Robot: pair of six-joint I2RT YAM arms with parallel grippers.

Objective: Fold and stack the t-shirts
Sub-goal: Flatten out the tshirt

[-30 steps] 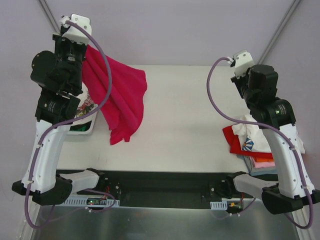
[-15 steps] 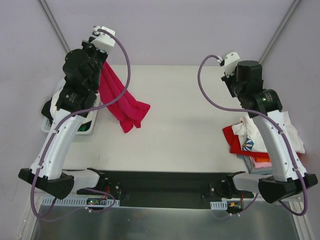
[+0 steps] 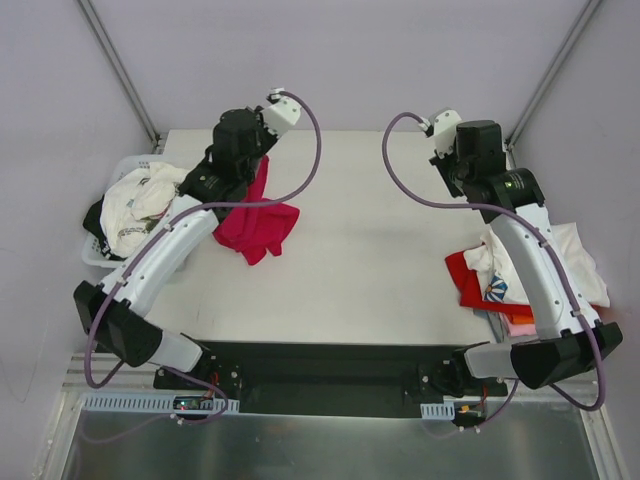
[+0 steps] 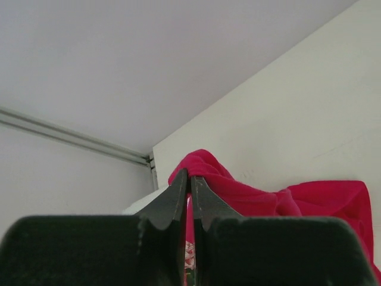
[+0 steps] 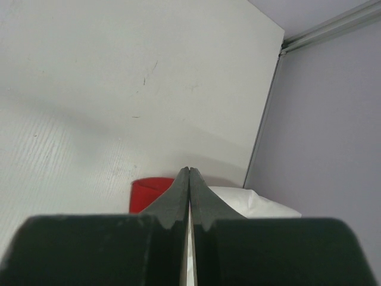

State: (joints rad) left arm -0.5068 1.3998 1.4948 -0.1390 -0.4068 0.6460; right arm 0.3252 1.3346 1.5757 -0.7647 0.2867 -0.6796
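Closest to me, the two arms are bolted at the near edge of the desk [image 3: 370, 250], one at each side. Just past the right arm's base, along the right edge of the desk, lies a loose pile of t-shirts [image 3: 505, 290]. A red t-shirt [image 3: 462, 280] sticks out to the left at the bottom, a white printed t-shirt [image 3: 495, 258] is crumpled over it, and a pink layer [image 3: 525, 325] shows at the near end. The right forearm crosses above this pile.

On the left edge sits a white basket [image 3: 95, 255] with a crumpled white t-shirt [image 3: 140, 200] heaped in it and some dark cloth [image 3: 95, 215] at its outer side.

Further in, left of the middle of the desk, is the crimson t-shirt [image 3: 262, 222]. Its lower part lies bunched on the desk, and its upper part is drawn up in a narrow strip to the left gripper [image 4: 190, 179]. That gripper's fingers are pinched on a fold of the cloth. The left arm stretches a long way in from its base, and from above the wrist hides the gripper.

Toward the far right, the right gripper [image 5: 189, 173] hangs over bare desk. Its fingers are pressed tight together with nothing between them. In its wrist view, red and white cloth of the pile shows on either side of the fingertips.

Behind everything stands the pale wall [image 3: 350, 60].
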